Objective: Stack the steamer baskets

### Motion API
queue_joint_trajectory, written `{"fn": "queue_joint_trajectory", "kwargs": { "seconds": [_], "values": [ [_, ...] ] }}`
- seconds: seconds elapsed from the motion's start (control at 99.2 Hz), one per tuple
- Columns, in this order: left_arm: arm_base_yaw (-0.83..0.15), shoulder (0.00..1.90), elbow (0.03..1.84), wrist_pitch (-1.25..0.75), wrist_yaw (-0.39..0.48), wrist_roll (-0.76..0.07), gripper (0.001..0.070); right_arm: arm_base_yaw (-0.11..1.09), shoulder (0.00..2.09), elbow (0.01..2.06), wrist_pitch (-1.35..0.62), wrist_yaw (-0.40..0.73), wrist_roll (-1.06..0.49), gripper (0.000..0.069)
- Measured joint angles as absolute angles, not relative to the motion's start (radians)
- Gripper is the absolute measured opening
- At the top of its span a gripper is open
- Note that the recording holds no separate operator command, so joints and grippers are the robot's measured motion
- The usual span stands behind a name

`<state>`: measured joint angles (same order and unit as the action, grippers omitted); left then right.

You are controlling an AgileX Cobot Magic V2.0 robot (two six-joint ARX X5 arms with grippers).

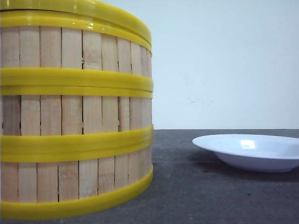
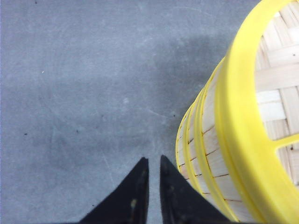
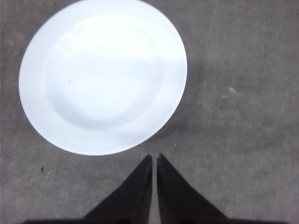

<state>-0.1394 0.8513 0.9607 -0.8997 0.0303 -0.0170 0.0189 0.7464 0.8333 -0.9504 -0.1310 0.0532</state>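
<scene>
Three steamer baskets stand stacked in one column at the left of the front view: the bottom one (image 1: 74,182), the middle one (image 1: 74,114) and the top one (image 1: 74,46), each with pale slat walls and yellow rings. The left wrist view looks down on the stack (image 2: 215,154), with the woven lid on the top basket showing. My left gripper (image 2: 154,159) hangs shut and empty over the grey table, just beside the stack's wall. My right gripper (image 3: 154,156) is shut and empty over the table, close to the rim of a plate. Neither gripper shows in the front view.
A shallow white plate (image 1: 252,151) sits on the grey table (image 1: 187,196) to the right of the stack; it fills much of the right wrist view as the plate (image 3: 103,74). A pale wall stands behind the table.
</scene>
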Motion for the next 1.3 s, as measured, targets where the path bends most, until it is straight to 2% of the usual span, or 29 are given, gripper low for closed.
{"fn": "queue_joint_trajectory", "kwargs": {
  "seconds": [0.182,0.292,0.635,0.908,1.079,1.301],
  "values": [
    [-0.139,0.846,0.958,-0.892,0.030,-0.017,0.0015,0.019,0.746,0.833,-0.904,-0.131,0.054,0.0012],
    [-0.123,0.766,0.894,-0.836,0.022,0.006,0.0015,0.019,0.746,0.833,-0.881,-0.131,0.054,0.0012],
    [-0.062,0.282,0.402,-0.419,-0.004,-0.003,0.0015,0.019,0.746,0.833,-0.791,-0.131,0.055,0.0012],
    [-0.062,0.038,0.118,-0.282,-0.025,-0.004,0.0015,0.019,0.746,0.833,-0.731,-0.131,0.056,0.0012],
    [-0.062,0.009,0.033,-0.187,-0.025,-0.008,0.0015,0.019,0.746,0.833,-0.712,-0.131,0.056,0.0012],
    [-0.062,0.004,0.033,-0.184,-0.024,-0.015,0.0015,0.019,0.745,0.833,-0.681,-0.131,0.056,0.0012]
  ]
}}
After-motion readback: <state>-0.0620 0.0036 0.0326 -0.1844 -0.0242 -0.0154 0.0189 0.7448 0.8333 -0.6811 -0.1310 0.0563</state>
